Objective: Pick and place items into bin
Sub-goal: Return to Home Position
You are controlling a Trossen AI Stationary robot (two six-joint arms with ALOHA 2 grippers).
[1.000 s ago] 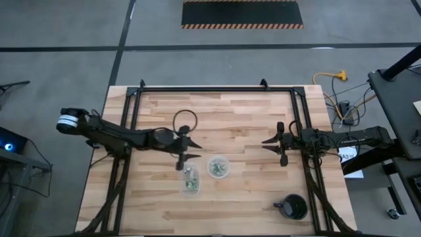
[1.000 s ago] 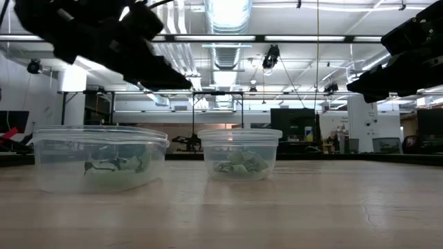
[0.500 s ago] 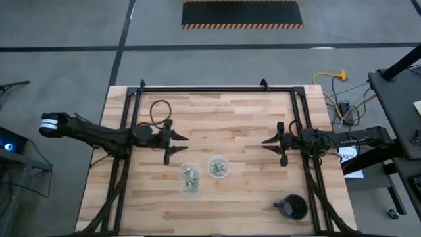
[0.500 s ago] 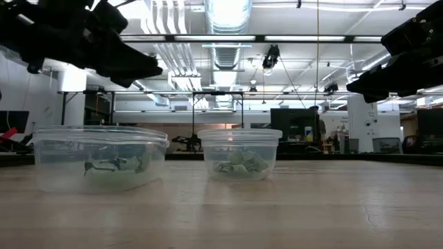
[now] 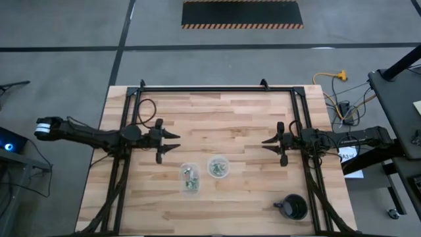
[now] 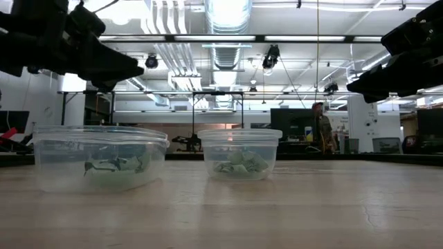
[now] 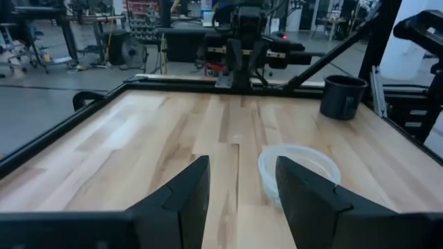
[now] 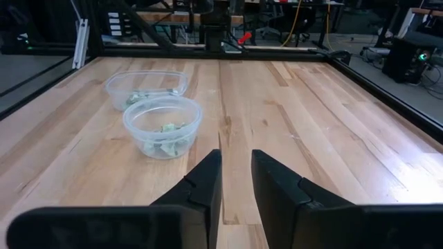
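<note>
Items (image 6: 114, 166) lie inside one clear bin (image 6: 52, 149) and the second bin (image 6: 239, 134); none shows loose on the bench (image 5: 243, 118). Left arm (image 5: 99, 135) and right arm (image 5: 342, 138) hover at the sides, jaws parted, empty. Placement judged complete; parking remains

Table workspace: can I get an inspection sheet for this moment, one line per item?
Surface: wooden table inside a black frame.
Job's things: pale green packets lie in both clear bins, the left bin and the right bin; none seen loose.
Clutter: black mug by the table's right edge, apart from the bins.
Grippers: left gripper open, empty, above the table's left side; right gripper open, empty, above its right side.
Cables: yellow cable on the floor beyond the table.
Surroundings: striped mat on the floor; a person far behind.
</note>
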